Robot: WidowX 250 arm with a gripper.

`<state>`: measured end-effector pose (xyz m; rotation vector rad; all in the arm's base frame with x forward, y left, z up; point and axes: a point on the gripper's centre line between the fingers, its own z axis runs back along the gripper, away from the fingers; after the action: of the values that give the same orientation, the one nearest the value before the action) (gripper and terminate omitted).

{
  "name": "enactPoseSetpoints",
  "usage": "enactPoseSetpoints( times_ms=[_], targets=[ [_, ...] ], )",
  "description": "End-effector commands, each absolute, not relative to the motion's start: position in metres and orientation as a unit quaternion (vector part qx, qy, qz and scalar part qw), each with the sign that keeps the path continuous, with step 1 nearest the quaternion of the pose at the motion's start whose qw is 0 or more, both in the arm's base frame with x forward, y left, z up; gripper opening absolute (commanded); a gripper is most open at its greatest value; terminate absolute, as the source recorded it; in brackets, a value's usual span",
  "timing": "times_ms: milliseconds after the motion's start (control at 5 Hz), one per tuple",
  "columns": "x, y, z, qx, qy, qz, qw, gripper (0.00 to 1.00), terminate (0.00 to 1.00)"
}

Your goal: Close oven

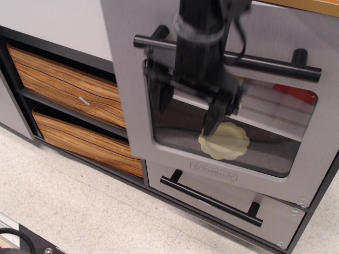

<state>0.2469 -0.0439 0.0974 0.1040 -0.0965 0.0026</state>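
Your oven (pixel 159 79) door fills the frame from centre toward 1 o'clock, upright and still slightly ajar. Your tool (pixel 188 108) hangs spread, empty, before its window. Closing looks unfinished; keep pushing the door.

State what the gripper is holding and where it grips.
Nothing. The gripper hangs open in front of the oven window, below the handle, its fingers spread with nothing between them.
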Motion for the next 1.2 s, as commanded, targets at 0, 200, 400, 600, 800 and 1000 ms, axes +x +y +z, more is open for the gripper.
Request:
enactPoseSetpoints(
  times_ms=[0,200,400,600,800,1000],
  targets=[
    [0.279,-0.027,0.077,0.051,-0.095,0.000,0.994,1.00,0.00],
    [0.296,-0.017,0.069,0.047,-0.093,0.026,0.994,1.00,0.00],
    [0.309,-0.013,0.066,0.046,-0.103,0.038,0.993,1.00,0.00],
    [0.312,-0.013,0.070,0.045,-0.110,0.040,0.992,1.00,0.00],
    [0.303,-0.014,0.073,0.046,-0.105,0.030,0.993,1.00,0.00],
    [0.303,-0.014,0.073,0.046,-0.105,0.030,0.993,1.00,0.00]
  ],
)
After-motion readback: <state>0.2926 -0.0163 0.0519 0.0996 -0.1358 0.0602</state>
